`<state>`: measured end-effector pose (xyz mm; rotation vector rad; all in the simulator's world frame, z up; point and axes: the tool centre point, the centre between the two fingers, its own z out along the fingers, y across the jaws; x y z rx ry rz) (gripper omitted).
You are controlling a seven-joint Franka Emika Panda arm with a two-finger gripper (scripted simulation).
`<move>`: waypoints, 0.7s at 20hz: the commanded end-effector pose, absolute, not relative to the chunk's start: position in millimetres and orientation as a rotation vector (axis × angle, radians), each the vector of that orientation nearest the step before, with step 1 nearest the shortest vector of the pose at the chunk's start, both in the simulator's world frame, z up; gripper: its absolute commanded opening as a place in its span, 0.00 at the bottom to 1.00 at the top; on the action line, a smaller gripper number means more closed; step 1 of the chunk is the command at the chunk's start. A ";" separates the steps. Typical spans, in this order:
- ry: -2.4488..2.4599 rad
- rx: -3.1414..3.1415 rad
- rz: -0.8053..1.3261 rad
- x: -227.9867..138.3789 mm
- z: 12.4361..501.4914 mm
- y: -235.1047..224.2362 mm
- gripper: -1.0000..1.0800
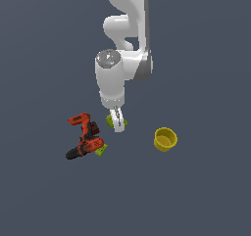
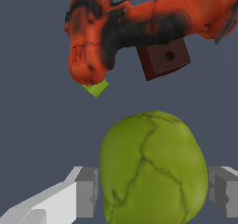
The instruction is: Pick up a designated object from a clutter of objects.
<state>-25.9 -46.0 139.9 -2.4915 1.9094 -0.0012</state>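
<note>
Gripper [image 1: 117,125] open astride olive-green pear [image 2: 153,169] — drill [image 2: 135,28], lime piece [image 2: 96,88] near; cup [image 1: 165,139] apart.

The setting is a simulated test scene, not a furnished room: the ground is one flat, uniform slate-grey surface [image 1: 206,200] with no walls, furniture or fixtures in either view. The objects have coarse scanned textures and faceted surfaces, such as the red-and-black power drill [image 1: 84,137] lying well clear of the jaws and the yellow cup [image 1: 165,139] on their other side. The white robot arm [image 1: 122,68] is rendered in smooth, plain shading.
</note>
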 end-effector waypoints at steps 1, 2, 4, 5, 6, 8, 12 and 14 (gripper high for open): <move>1.910 -2.491 -0.005 -32.1 161.5 -32.8 0.00; 1.911 -2.491 -0.005 -34.8 169.9 -27.5 0.00; 1.912 -2.491 -0.006 -40.1 187.2 -16.5 0.00; 1.912 -2.491 -0.006 -42.8 196.1 -10.9 0.00; 1.912 -2.491 -0.006 -45.6 205.3 -5.1 0.00; 1.914 -2.492 -0.008 -51.3 224.2 6.9 0.00; 1.915 -2.492 -0.009 -63.2 264.1 32.2 0.00; 1.916 -2.493 -0.009 -68.8 283.5 44.7 0.00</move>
